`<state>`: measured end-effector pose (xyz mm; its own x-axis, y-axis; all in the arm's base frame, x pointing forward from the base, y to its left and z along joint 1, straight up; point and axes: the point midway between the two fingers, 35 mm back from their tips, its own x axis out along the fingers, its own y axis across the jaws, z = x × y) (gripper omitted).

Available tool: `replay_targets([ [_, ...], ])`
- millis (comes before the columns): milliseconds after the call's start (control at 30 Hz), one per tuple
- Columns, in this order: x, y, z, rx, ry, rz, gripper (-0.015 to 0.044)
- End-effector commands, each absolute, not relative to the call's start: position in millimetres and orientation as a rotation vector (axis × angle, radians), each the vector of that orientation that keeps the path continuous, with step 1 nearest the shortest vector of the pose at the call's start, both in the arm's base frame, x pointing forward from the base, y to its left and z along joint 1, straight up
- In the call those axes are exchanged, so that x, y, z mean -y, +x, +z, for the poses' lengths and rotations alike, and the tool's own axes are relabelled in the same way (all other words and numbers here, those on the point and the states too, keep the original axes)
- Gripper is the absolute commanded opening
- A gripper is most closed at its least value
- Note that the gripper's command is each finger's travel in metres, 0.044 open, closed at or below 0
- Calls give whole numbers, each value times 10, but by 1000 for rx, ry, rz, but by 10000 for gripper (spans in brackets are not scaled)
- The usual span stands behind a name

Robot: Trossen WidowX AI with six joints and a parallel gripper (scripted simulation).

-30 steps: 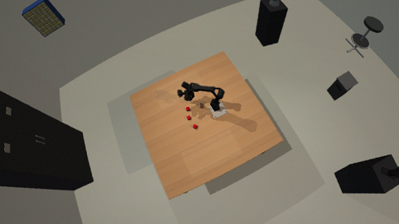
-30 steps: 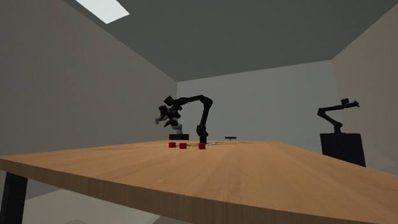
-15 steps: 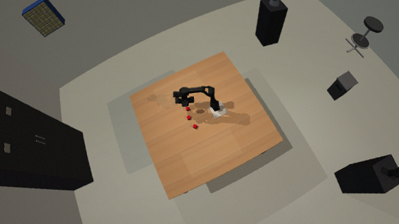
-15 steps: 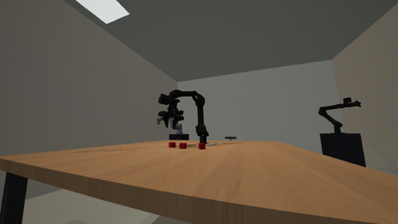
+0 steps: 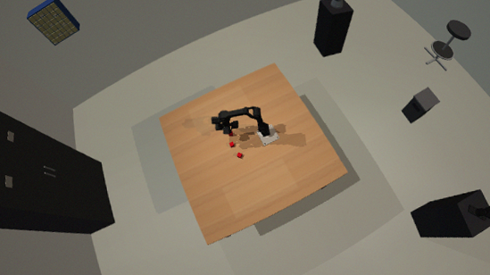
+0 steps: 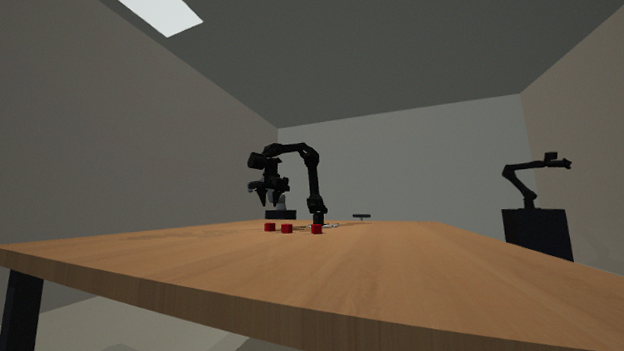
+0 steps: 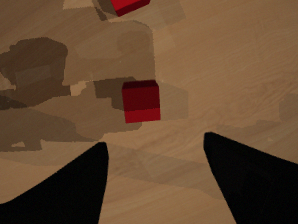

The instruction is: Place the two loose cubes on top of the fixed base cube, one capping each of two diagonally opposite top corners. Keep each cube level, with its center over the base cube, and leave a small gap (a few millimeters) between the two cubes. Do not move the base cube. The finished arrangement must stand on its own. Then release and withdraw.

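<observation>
The gripper (image 5: 227,132) (image 6: 269,205) (image 7: 156,144) hangs with fingers spread, nothing between them. In the wrist view one cube (image 7: 141,102) sits mid-frame, another (image 7: 131,6) at the top edge. Descending off-center (the fingers straddle lower right) could let a fingertip knock the cube aside.

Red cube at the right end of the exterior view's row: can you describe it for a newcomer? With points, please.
On the wooden table (image 5: 258,185) (image 6: 329,275) (image 7: 240,90), find the black arm (image 5: 235,113) (image 6: 313,180). Near its foot sit three red cubes. This cube (image 5: 239,155) (image 6: 316,229) is the exterior view's rightmost, set off by the wider gap.
</observation>
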<state>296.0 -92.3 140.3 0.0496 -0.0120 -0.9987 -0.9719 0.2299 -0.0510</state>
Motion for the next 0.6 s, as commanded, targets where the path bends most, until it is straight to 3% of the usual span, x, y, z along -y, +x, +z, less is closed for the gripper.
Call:
replay_targets([
  [0, 921, 2941, 1105, -1297, -1049, 1012, 265],
  [567, 920, 2940, 816, -1297, -1049, 1012, 265],
])
